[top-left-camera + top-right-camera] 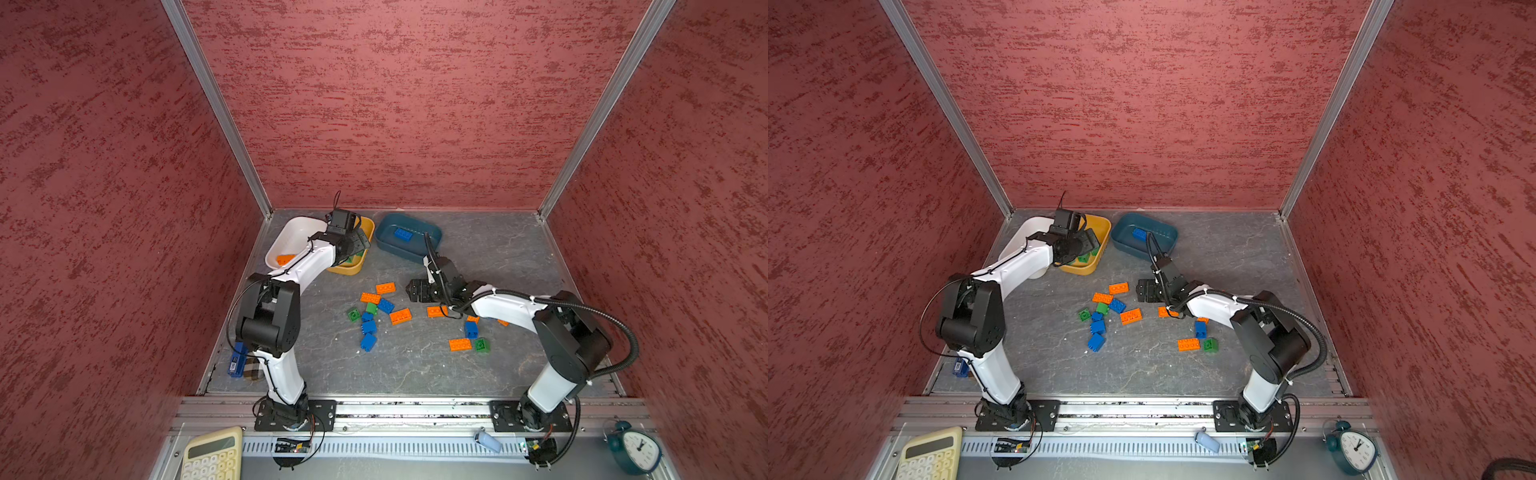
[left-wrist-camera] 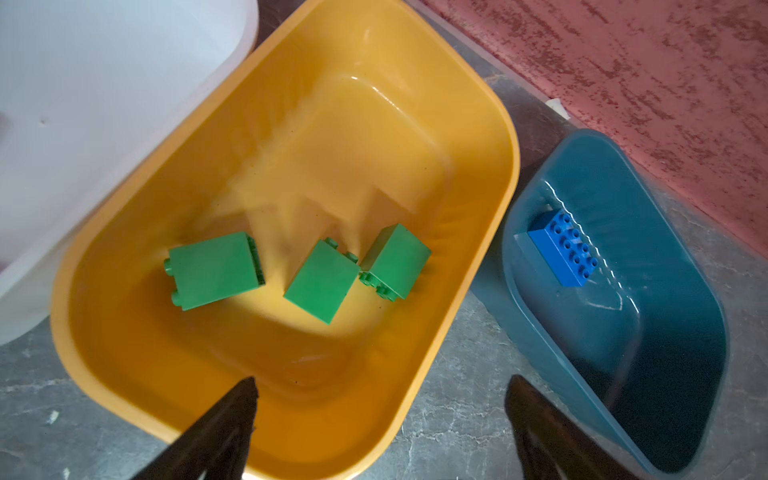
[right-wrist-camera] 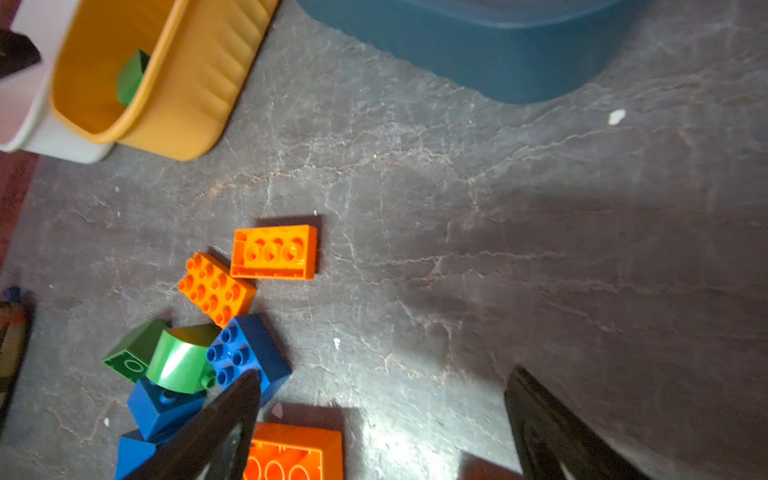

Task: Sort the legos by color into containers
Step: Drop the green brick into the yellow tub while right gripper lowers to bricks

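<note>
A dark grey, stone-veined tabletop [image 1: 415, 374] is carrying everything. Three mottled red walls [image 1: 415, 104] are closing it in, with aluminium posts [image 1: 216, 104] rising at the back corners. On the front ledge a cream calculator [image 1: 212, 455] and a teal alarm clock [image 1: 636, 451] are sitting.

Three tubs are standing at the back left. The white tub [image 1: 297, 235] is holding one orange brick [image 1: 285, 259]. The yellow tub [image 1: 349, 269], close against it, is holding three green bricks [image 2: 322, 282]. The teal tub [image 1: 395, 251], a little apart to the right, is holding one blue brick [image 2: 565, 249].

The loose legos [image 1: 385, 306] are lying mid-table in two groups, a denser one in the centre and a looser one beneath the right arm:
- Five loose orange bricks [image 1: 400, 316] are showing plainly, and two more orange pieces are peeking out from under the right arm.
- Five loose blue bricks [image 1: 368, 342] are lying there.
- Three loose green bricks [image 1: 353, 314] are lying there – thirteen plain to see on the table.

The left gripper [image 2: 382, 380] is hanging over the yellow tub with its fingers spread wide and gripping nothing. The right gripper [image 3: 384, 372] is hovering low over bare tabletop just beside the centre group, and its fingers are also standing wide apart with nothing between them.
</note>
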Controlling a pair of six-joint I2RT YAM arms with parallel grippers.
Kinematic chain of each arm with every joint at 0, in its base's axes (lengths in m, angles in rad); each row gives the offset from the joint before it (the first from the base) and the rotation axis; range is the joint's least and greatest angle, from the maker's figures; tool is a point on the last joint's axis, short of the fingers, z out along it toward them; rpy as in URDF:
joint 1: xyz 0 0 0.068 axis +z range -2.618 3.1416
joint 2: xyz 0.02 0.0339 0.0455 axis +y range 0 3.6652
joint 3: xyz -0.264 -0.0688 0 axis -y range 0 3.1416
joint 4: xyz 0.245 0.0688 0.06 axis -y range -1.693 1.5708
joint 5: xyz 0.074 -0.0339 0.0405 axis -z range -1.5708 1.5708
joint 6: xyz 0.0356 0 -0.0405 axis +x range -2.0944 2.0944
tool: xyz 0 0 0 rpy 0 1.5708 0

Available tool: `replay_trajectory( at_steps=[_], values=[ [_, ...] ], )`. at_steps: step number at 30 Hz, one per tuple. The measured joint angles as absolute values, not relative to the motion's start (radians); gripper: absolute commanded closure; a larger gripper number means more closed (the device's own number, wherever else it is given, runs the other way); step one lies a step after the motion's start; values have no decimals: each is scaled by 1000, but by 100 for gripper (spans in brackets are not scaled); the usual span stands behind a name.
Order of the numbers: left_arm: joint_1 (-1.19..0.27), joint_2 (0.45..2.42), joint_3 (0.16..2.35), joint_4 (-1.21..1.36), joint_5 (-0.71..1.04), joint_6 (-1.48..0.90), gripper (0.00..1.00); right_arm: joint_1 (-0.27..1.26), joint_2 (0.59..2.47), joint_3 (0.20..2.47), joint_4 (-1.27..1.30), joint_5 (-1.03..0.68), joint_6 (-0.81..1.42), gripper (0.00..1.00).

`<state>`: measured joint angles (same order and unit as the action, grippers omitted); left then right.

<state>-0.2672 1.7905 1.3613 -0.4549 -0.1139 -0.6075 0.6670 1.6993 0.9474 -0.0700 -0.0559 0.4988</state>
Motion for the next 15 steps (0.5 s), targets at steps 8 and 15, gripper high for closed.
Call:
replay_trajectory(
  at_steps=[8,15],
  values=[
    [-260,1649,1255,-444,-118,-612,1,815,1738,1015,-187,-70,379,8],
    [-252,1602,1192,-440,-135,-615,1,891,1826,1110,-298,-29,348,10]
  ],
)
